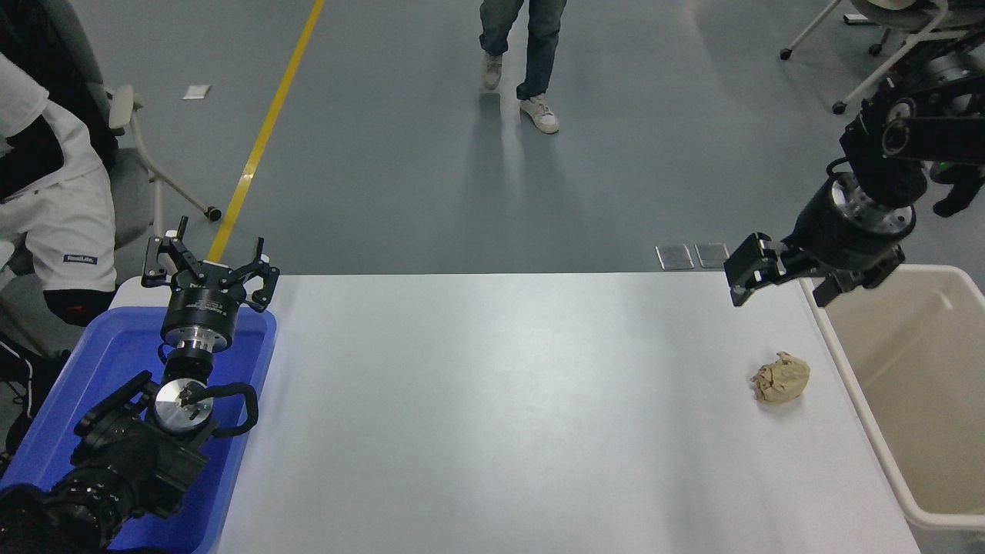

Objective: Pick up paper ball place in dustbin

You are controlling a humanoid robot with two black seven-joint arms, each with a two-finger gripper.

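Left pincer (209, 267) is parked, jaws spread, over the blue tray (92, 369). The paper ball (781, 377) lies on the surface (492, 415), just beside the dustbin (908, 385). Right pincer (785, 278) hovers above, spread and empty: approach step. Next, lower it over the ball and close. No legible labels.

The left arm is seen at the lower left, its forearm directed away from the camera and its wrist bent upward. The left gripper (209, 271) is held with its jaws spread wide apart and nothing between them. The right arm is brought in from the right edge, angled down and to the left. The right gripper (785, 282) is carried with its jaws apart, likewise with nothing held.
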